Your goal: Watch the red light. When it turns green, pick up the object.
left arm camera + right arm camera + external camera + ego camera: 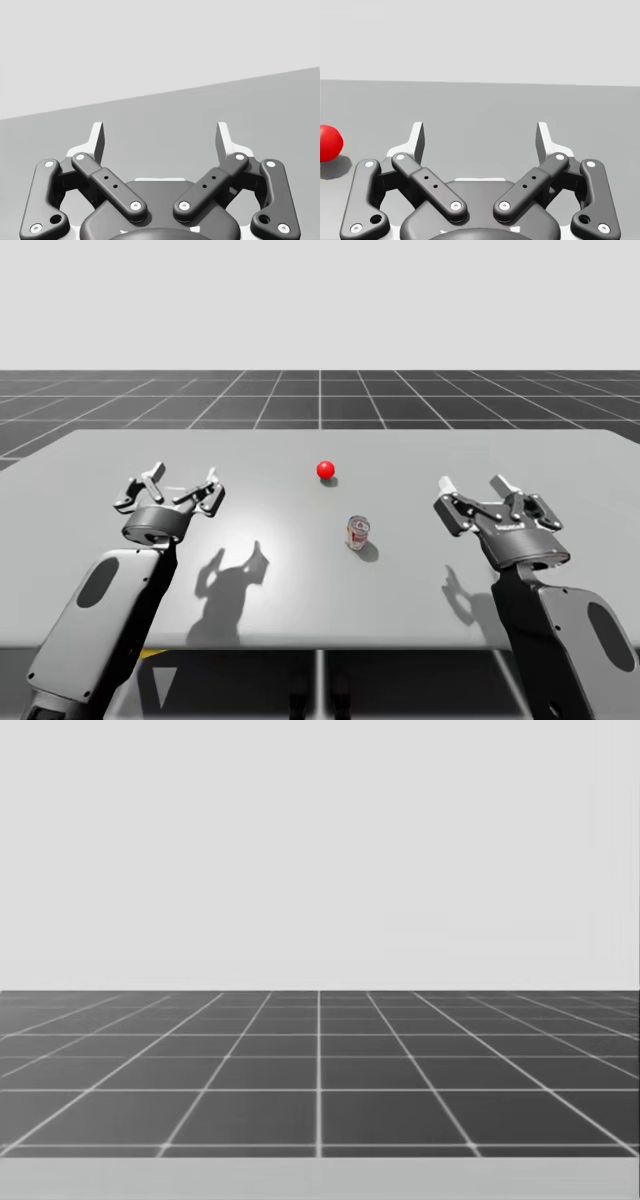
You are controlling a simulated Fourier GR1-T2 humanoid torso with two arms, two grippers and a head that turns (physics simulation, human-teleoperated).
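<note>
The light (325,470) is red, so you wait. Your left tool (181,486) and right tool (476,490) hang wide open and empty, one each side. The can (358,532) stands on the tabletop (300,610) between them, near the light.

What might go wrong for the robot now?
The light is red, so grabbing now would be too early. The small can stands upright; my right gripper, open and off to its side, might tip it when reaching. My head faces the floor beyond the table, so I might miss green.
</note>
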